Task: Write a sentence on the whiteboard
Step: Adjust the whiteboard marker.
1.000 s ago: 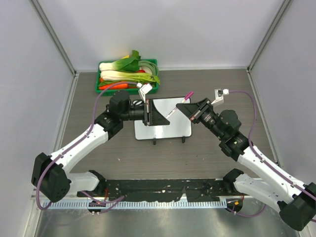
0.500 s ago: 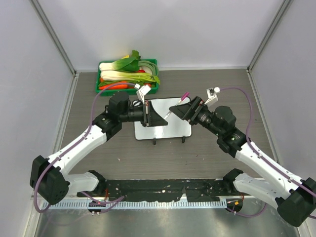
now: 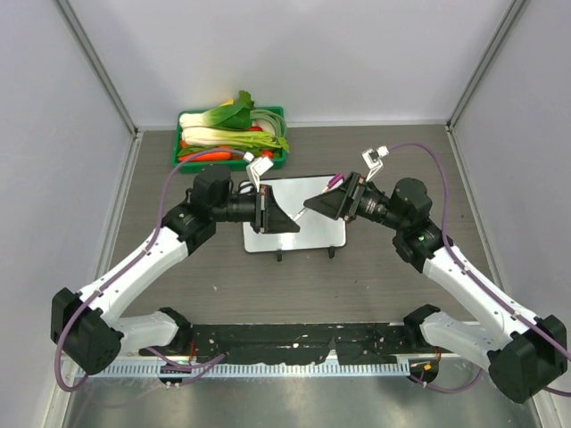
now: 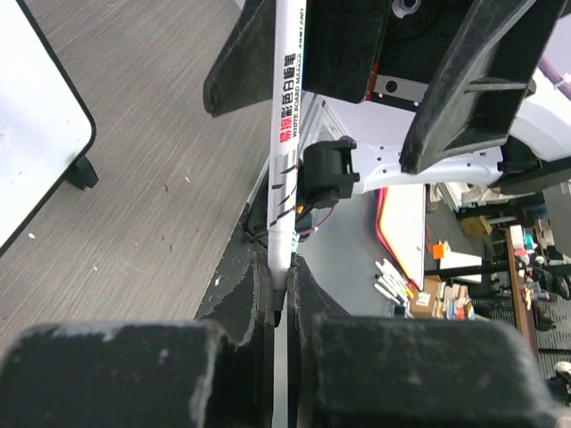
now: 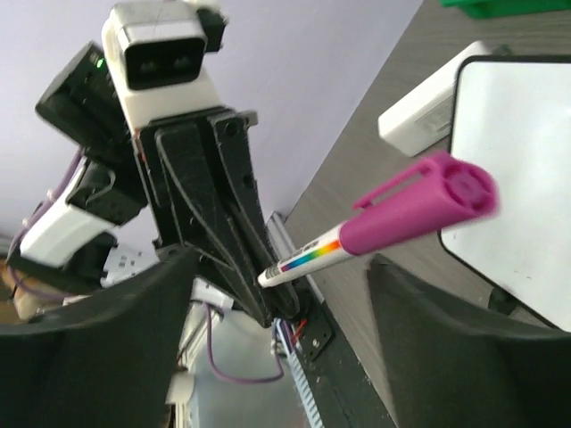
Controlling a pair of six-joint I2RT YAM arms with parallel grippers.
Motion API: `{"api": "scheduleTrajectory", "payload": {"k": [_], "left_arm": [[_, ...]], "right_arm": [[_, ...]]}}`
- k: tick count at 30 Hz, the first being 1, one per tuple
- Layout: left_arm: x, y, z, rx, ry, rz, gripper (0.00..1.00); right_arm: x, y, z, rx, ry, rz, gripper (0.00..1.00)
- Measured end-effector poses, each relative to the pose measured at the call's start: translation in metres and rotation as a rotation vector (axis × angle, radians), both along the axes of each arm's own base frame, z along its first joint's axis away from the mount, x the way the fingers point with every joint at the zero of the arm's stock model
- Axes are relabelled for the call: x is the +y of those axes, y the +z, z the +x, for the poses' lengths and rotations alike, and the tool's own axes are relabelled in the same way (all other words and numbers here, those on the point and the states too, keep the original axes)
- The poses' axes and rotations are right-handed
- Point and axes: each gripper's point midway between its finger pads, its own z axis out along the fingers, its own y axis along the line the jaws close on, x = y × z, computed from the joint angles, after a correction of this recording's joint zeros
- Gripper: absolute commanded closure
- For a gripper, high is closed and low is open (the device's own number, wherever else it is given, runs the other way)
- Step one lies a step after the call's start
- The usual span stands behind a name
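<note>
The left gripper [image 4: 278, 278] pinches the pen [image 4: 285, 134]. The right gripper [image 5: 299, 308] is spread wide around its pink cap [image 5: 428, 207]. They hide part of the whiteboard [image 3: 305, 238].

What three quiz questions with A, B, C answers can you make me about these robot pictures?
1. Where is the green tray of vegetables?
A. at the table's far edge, beyond the whiteboard
B. on top of the whiteboard
C. beside the arms' bases

2. What colour is the cap on the marker?
A. blue
B. pink
C. yellow

3. Which gripper is shut on the marker?
A. left gripper
B. right gripper
C. neither

Answers:
1 A, the top view shows it past the board, near the back wall.
2 B, the right wrist view shows a pink cap.
3 A, its fingers pinch the marker's end, while the right gripper's jaws stand wide apart.
</note>
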Motion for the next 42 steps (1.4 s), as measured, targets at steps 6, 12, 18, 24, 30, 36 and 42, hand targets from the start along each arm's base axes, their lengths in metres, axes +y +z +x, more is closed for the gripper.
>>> {"api": "scheduleTrajectory", "payload": {"k": [6, 12, 18, 24, 30, 36, 42], "left_arm": [[0.000, 0.007, -0.007, -0.015, -0.035, -0.022, 1.00], [0.000, 0.013, -0.010, -0.032, -0.053, -0.042, 1.00], [0.001, 0.015, -0.014, -0.039, -0.067, -0.050, 1.00], [0.002, 0.014, -0.015, -0.041, -0.070, -0.049, 1.00], [0.002, 0.013, -0.016, -0.039, -0.075, -0.048, 1.00], [0.003, 0.011, -0.014, -0.053, -0.063, -0.037, 0.97], [0.004, 0.012, -0.015, -0.059, -0.051, -0.033, 1.00]], "right_arm": [[0.010, 0.004, -0.012, -0.021, 0.116, 0.023, 0.43], [0.017, 0.009, -0.015, -0.026, 0.176, 0.059, 0.58], [0.017, 0.011, -0.019, -0.027, 0.199, 0.066, 0.68], [0.018, 0.011, -0.022, -0.023, 0.218, 0.068, 0.97], [0.018, 0.010, -0.023, -0.022, 0.225, 0.065, 0.99], [0.018, 0.008, -0.022, -0.027, 0.219, 0.058, 0.99], [0.016, 0.009, -0.024, -0.033, 0.213, 0.057, 0.99]]}}
